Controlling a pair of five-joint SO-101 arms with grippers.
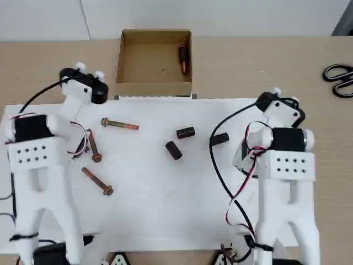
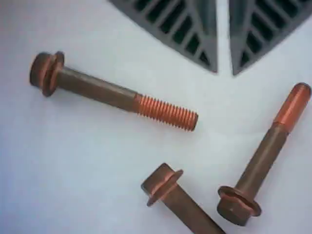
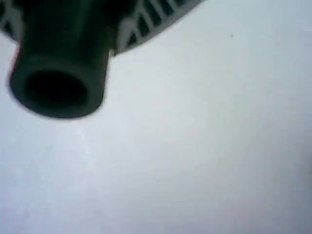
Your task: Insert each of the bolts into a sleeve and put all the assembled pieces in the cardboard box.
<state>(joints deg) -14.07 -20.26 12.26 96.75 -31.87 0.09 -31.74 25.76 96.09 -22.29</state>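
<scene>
Four copper-coloured bolts lie on the white sheet [image 1: 143, 193] at its left: one [image 1: 120, 124], a second [image 1: 94, 146], a third and a fourth [image 1: 97, 181]. My left gripper [image 2: 223, 48] hangs just above them, its fingers a narrow gap apart with nothing between; the bolts [image 2: 114, 92] [image 2: 265, 156] [image 2: 178, 200] lie below it. Two black sleeves [image 1: 186, 132] [image 1: 174, 149] rest mid-sheet, and a third [image 1: 219, 138] is just left of the right arm. My right gripper [image 3: 73, 19] is shut on a black sleeve [image 3: 56, 73], open end facing the camera. The cardboard box [image 1: 126, 58] holds one assembled piece [image 1: 183, 59].
Black scissors [image 1: 339, 80] lie on the wooden table at the far right. A black cable [image 1: 218, 165] loops over the sheet beside the right arm. The sheet's near half is bare between the two arm bases.
</scene>
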